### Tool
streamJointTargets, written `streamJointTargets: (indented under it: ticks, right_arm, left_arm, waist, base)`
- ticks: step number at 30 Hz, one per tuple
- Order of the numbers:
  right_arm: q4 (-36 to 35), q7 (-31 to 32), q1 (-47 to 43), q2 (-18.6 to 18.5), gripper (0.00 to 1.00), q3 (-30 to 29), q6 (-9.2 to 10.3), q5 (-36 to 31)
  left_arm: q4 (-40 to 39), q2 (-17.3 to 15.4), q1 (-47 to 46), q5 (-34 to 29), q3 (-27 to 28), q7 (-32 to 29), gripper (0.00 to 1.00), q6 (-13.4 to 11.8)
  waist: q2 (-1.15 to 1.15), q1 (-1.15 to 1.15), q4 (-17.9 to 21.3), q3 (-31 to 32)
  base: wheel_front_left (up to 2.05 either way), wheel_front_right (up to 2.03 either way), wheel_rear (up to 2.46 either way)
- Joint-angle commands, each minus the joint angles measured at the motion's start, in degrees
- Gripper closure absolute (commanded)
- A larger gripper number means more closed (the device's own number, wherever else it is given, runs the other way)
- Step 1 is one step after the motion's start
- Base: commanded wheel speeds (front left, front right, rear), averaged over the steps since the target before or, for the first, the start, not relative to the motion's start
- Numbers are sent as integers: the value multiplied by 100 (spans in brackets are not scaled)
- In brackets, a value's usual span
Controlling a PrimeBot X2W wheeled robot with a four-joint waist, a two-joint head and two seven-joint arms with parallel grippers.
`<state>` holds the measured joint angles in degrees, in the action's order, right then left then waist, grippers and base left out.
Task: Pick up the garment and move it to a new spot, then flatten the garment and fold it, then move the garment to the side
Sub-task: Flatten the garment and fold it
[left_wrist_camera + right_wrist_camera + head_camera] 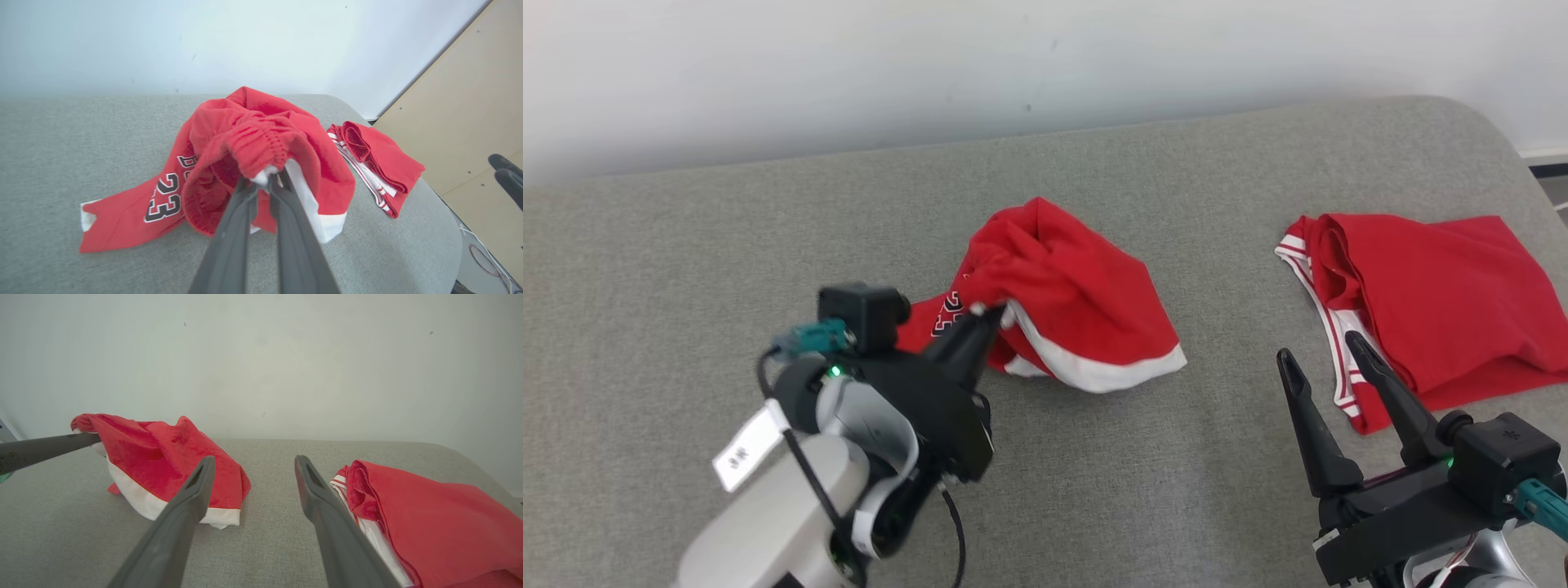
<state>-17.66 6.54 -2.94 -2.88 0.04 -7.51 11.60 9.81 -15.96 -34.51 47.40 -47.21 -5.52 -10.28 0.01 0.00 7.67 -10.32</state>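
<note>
The garment (1070, 302) is a crumpled red jersey with white trim and a dark number, lying mid-table on the grey surface. My left gripper (995, 314) is shut on its bunched edge, which is lifted off the surface. In the left wrist view the garment (253, 147) rises in a heap at the fingertips of the left gripper (266, 179), with a flat part trailing to the left. My right gripper (1323, 353) stands open at the lower right, holding nothing. In the right wrist view the garment (171, 461) lies left of the right gripper (253, 463).
A second red garment (1429, 302) with white stripes lies folded at the right end of the grey table (686, 286), just beyond my right fingers; it also shows in the wrist views (376, 163) (425, 522). A white wall (931, 65) stands behind. A tan panel (470, 102) stands past the table's end.
</note>
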Motion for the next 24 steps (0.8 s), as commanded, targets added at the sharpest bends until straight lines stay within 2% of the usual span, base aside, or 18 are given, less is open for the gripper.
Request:
streamJointTargets:
  ticks: [1, 6, 11, 16, 21, 24]
  right_arm:
    - [11, -27, -3, -6, 0, -4, 5, 39]
    - [43, -39, -53, -5, 0, 20, 5, 62]
    - [97, -52, -82, -6, 0, 20, 5, 97]
    - [192, -97, -93, -6, 0, 88, 5, 164]
    - [272, -123, -117, -6, 0, 158, 5, 198]
    - [309, -157, -145, -6, 0, 177, 5, 219]
  left_arm:
    - [-153, -106, -106, -72, 61, -30, 100, -88]
    - [-822, -351, -363, -190, 333, -117, 100, -398]
    - [-1317, -468, -734, -282, 388, -343, 100, -504]
    - [-1417, -260, -1331, -444, 178, -707, 100, -386]
    - [-1390, 62, -1699, -436, 125, -856, 100, -429]
    - [-1351, 263, -1779, -331, 181, -882, 100, -539]
  waist:
    - [-1, 0, -56, 59]
    - [-1, 0, -138, 164]
    - [-1, 0, -230, 292]
    - [-1, 0, -263, 451]
    - [-1, 0, -234, 578]
    - [-1, 0, -221, 624]
  base:
    - [0, 0, 0]
    - [0, 0, 0]
    - [0, 0, 0]
    - [0, 0, 0]
    - [0, 0, 0]
    - [0, 0, 0]
